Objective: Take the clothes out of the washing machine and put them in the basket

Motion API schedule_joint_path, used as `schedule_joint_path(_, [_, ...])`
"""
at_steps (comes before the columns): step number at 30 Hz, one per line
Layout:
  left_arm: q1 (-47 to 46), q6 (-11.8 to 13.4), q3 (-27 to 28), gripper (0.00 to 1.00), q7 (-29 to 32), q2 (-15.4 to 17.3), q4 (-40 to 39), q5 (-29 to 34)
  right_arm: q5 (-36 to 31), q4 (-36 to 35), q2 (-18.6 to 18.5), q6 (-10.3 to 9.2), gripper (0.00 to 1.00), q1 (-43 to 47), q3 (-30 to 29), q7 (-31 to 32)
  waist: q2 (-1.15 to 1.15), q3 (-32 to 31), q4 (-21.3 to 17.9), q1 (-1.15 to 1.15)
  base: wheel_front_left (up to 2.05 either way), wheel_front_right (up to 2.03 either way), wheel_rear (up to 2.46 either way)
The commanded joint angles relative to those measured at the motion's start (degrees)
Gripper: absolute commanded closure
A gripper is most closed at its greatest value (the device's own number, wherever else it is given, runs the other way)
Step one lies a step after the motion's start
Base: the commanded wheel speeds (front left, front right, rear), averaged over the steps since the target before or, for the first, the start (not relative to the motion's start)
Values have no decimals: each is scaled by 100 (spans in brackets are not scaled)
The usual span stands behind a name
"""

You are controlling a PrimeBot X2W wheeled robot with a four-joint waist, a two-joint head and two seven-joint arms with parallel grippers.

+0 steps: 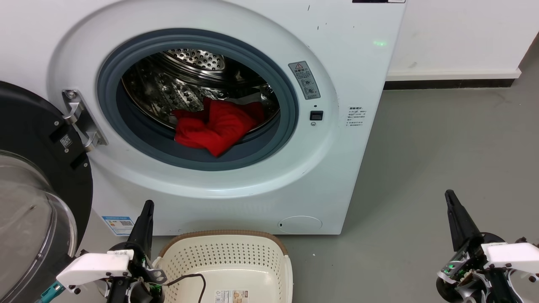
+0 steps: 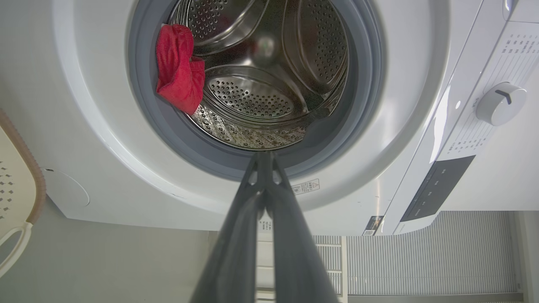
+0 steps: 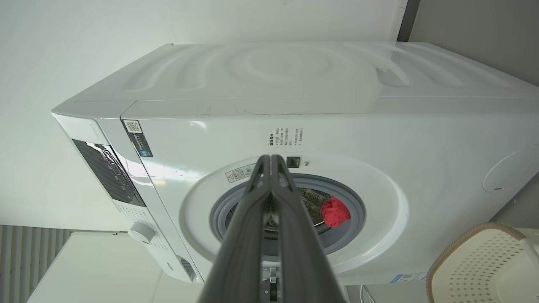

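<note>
Clothes (image 1: 214, 126), a bright red heap, lie at the drum's (image 1: 185, 80) front lip inside the washing machine (image 1: 252, 198), ahead of and above both grippers; left gripper (image 1: 147, 206) has its fingers pressed together on nothing, the basket (image 1: 223, 232) just to its right, the open door (image 1: 29, 122) to its left; right gripper (image 1: 449, 194) is likewise closed and empty, well off to the right of the washing machine, over grey floor (image 1: 442, 139).
</note>
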Motion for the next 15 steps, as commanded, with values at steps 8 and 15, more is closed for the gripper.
schedule_joint_path(8, [-42, -12, 11, 100, 7, 19, -4, -2, -31, 5, 16, -2, 100, -79, 3, -6, 0, 0, 0, 0, 0, 0, 0])
schedule_joint_path(15, [-42, -12, 11, 100, 7, 19, -4, -2, -30, 5, 16, -2, 100, -79, 3, -6, 0, 0, 0, 0, 0, 0, 0])
